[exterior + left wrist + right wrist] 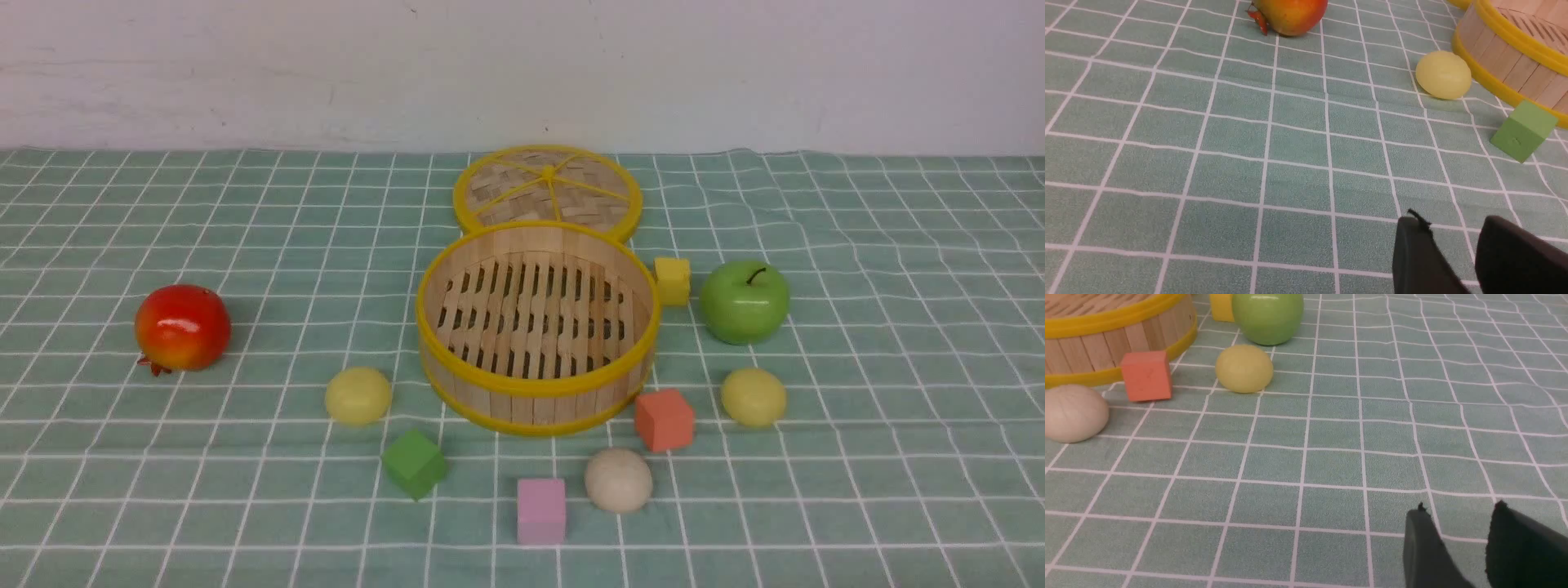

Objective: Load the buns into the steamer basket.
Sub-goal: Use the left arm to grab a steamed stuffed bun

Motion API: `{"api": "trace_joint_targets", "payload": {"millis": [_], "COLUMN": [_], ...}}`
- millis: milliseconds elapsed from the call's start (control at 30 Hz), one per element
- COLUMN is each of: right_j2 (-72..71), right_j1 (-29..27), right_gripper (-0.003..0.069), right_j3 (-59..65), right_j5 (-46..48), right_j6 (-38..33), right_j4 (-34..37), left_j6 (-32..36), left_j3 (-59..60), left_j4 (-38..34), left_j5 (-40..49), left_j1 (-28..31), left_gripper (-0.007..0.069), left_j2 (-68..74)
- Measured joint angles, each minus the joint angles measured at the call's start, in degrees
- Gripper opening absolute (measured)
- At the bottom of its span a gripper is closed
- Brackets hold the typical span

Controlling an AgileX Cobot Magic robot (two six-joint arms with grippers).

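Basket: the round, deep bamboo steamer basket [531,407] with yellow rims stands mid-tabletop [163,490] and is empty.
Buns (basket as dial centre, 12 away from the robot): the pale yellow domed bun [357,395] lies at 8 o'clock, the off-white beige domed bun [618,479] at 5, and the second pale yellow bun [753,397] at 4. All are outside the basket.
Left hand [1451,228]: fingers slightly parted, holding nothing. The 8 o'clock bun is well apart, ahead of it.
Right hand [1459,514]: slightly parted and empty too. The 4 and 5 o'clock buns are well ahead.
Slip risk: the smooth domes could roll away or squirt out under an off-centre pinch.
Clutter risk: the orange cube [664,420] and pink cube [540,510] crowd the beige bun. The green cube [415,463] and shiny green apple [744,300] sit near the yellow ones, so a finger may nudge them.
Rim risk: a low carry could strike the basket wall.
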Motion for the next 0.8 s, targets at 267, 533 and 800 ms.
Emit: {"api": "trace_joint_targets", "payload": {"millis": [267, 533, 800], "right_j2": [0.0, 0.0, 0.0], "right_j1": [0.0, 0.0, 0.0], "right_gripper": [0.0239, 0.0239, 0.0239], "right_j3": [0.0, 0.0, 0.0], "right_j5": [0.0, 0.0, 0.0], "right_j6": [0.0, 0.0, 0.0], "right_j4": [0.0, 0.0, 0.0], "left_j6": [0.0, 0.0, 0.0], "left_j3": [0.0, 0.0, 0.0], "left_j4": [0.0, 0.0, 0.0], "left_j5": [0.0, 0.0, 0.0], "left_j1": [0.0, 0.0, 0.0], "left_gripper": [0.0228, 0.0236, 0.0237], "left_j2": [0.0, 0.0, 0.0]}}
